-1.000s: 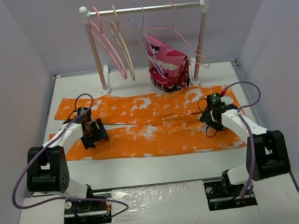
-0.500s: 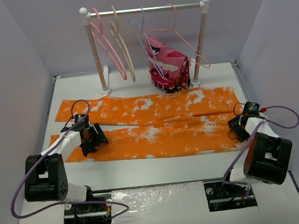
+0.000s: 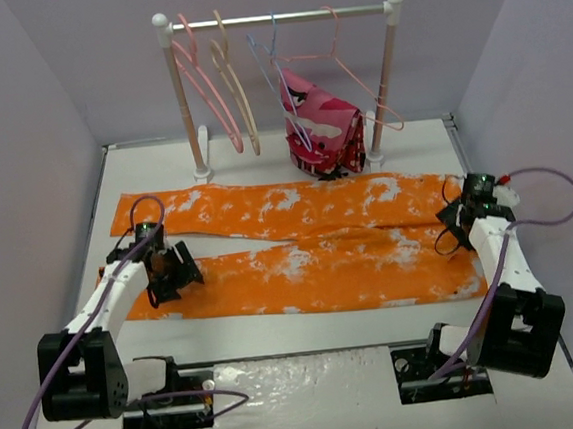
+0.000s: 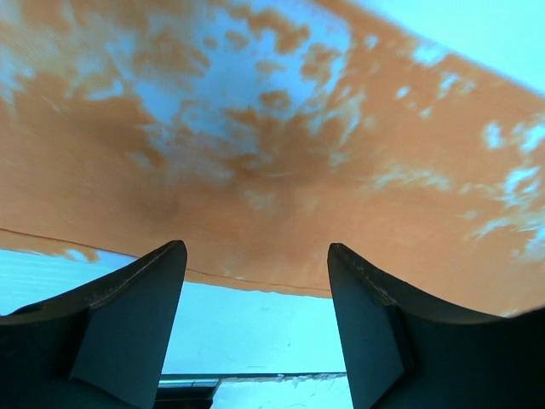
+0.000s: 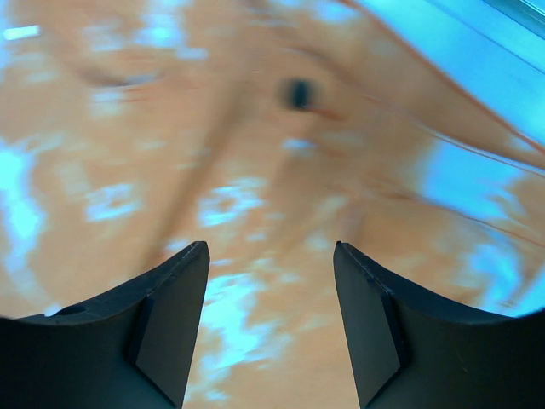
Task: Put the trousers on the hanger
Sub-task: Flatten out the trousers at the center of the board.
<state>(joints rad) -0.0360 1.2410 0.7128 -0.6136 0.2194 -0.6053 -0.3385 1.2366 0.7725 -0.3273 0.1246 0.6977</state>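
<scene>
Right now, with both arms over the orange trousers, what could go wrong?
The left pincer is open right at the edge of the trousers; closing there might catch only the edge and slip.
The pink hanger hangs on the rail close beside a beige hanger, so pulling it off could snag both.
The right pincer is open over the waist end, and its view is blurred, so its aim is uncertain.

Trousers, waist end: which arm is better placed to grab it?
Right. The right pincer is open over the waist end of the trousers; the left pincer is open over a leg near its cuff.
</scene>
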